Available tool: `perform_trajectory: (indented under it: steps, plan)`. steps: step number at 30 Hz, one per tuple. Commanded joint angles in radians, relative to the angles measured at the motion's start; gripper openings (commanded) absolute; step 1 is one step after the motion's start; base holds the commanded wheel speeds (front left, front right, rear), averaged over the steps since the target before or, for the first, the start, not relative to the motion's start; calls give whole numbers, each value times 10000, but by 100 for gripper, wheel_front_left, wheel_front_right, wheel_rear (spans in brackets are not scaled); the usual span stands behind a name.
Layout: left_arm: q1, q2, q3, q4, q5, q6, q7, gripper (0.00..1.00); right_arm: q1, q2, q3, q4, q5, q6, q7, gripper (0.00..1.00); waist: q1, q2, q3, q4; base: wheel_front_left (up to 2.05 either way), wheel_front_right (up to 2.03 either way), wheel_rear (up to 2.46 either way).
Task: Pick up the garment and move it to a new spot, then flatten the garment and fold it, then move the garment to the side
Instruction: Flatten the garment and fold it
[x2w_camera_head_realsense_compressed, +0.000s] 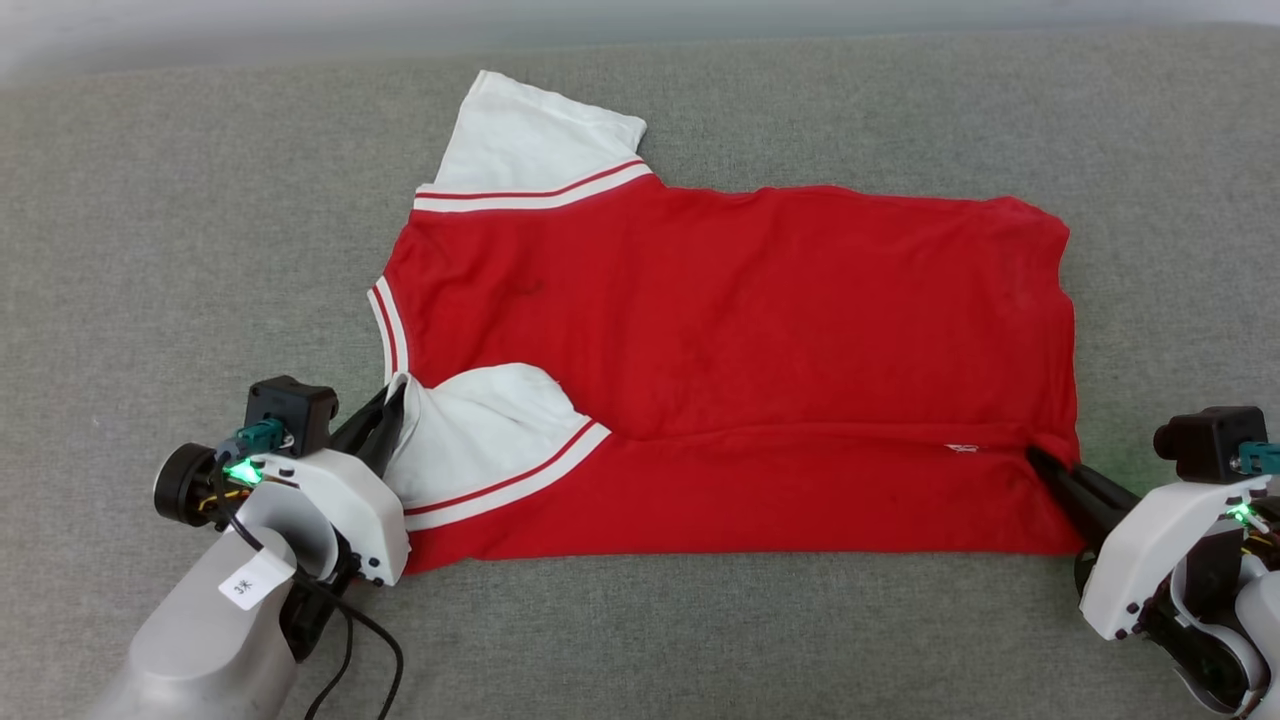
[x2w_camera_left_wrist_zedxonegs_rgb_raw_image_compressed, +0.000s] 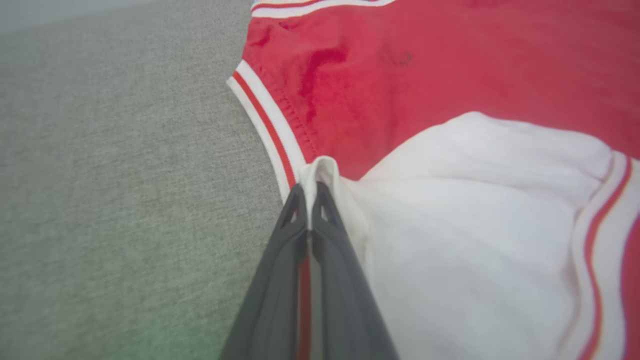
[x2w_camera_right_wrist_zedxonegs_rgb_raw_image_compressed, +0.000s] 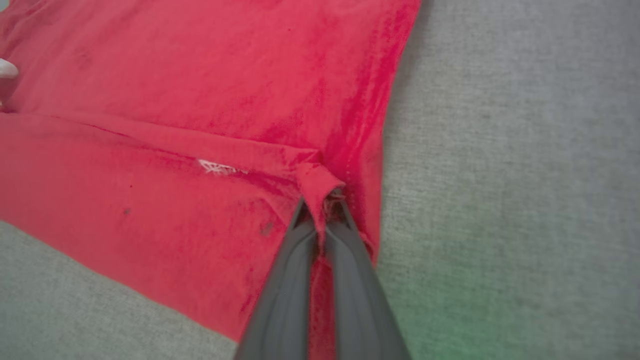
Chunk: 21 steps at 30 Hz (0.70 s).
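Across the middle of the grey cloth-covered counter (x2w_camera_head_realsense_compressed: 150, 200) lies the garment (x2w_camera_head_realsense_compressed: 720, 330), a red T-shirt with white sleeves. It is spread out with the collar toward the robot's left and the hem toward its right. Head view gives the whole layout: far sleeve (x2w_camera_head_realsense_compressed: 530, 130) sticks out flat at the back, near sleeve (x2w_camera_head_realsense_compressed: 480, 430) is folded in over the red body, and a long crease (x2w_camera_head_realsense_compressed: 800, 432) runs along the near side. Left claw (x2w_camera_head_realsense_compressed: 392, 405) is at the shirt's near-left corner, right claw (x2w_camera_head_realsense_compressed: 1035, 458) at the near-right end of the crease. Left wrist view adds the grip detail: left claw (x2w_camera_left_wrist_zedxonegs_rgb_raw_image_compressed: 307, 192) is pinched tight on the white sleeve edge, just beside the red-and-white collar trim (x2w_camera_left_wrist_zedxonegs_rgb_raw_image_compressed: 272, 135), with cloth showing between the fingers. Right wrist view shows the right claw (x2w_camera_right_wrist_zedxonegs_rgb_raw_image_compressed: 322, 207) clamped on a small tuck of red cloth by the hem, with a small white stitch mark (x2w_camera_right_wrist_zedxonegs_rgb_raw_image_compressed: 217, 167) near it on the crease. Counter surface is a coarse grey weave. A pale blurred strip (x2w_camera_head_realsense_compressed: 640, 20) runs along the back; cannot tell what it is.
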Motion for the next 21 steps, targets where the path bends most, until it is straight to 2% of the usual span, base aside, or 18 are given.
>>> perform_trajectory:
  steps: [1,2,3,4,5,12,15,21]
  plan:
    - [-47,-100,-108,250,25,-49,-115,0,-93,63,67,105,97,-8,-87,0,-1,0,-96,22,0,0,0]
    - [-147,-128,-107,354,76,-64,-280,0,-101,59,43,119,127,-8,-177,15,-1,0,-153,41,0,0,0]
    - [-227,-151,-92,453,67,-65,-395,0,-97,41,10,135,145,-8,-263,44,-1,0,-222,62,0,0,0]
    - [-272,-170,-96,538,69,-78,-503,42,-70,8,-6,126,152,-8,-357,91,-1,0,-302,86,0,0,0]
    - [-341,-164,-88,590,126,-69,-628,100,-15,-14,-80,101,184,-8,-480,100,-1,0,-383,116,0,0,0]
    - [-695,-31,-93,438,318,-62,-949,100,651,-261,-519,-383,13,-8,-1003,100,-1,0,-1058,322,0,0,0]
    - [-801,267,-71,161,301,-60,-751,100,979,-335,-829,-700,-75,-8,-1047,100,-1,0,-1332,356,0,0,0]
    - [-1113,664,-244,-695,26,-173,545,100,1651,-280,-1490,-1363,-485,-8,-804,100,-1,0,-1729,506,0,0,0]
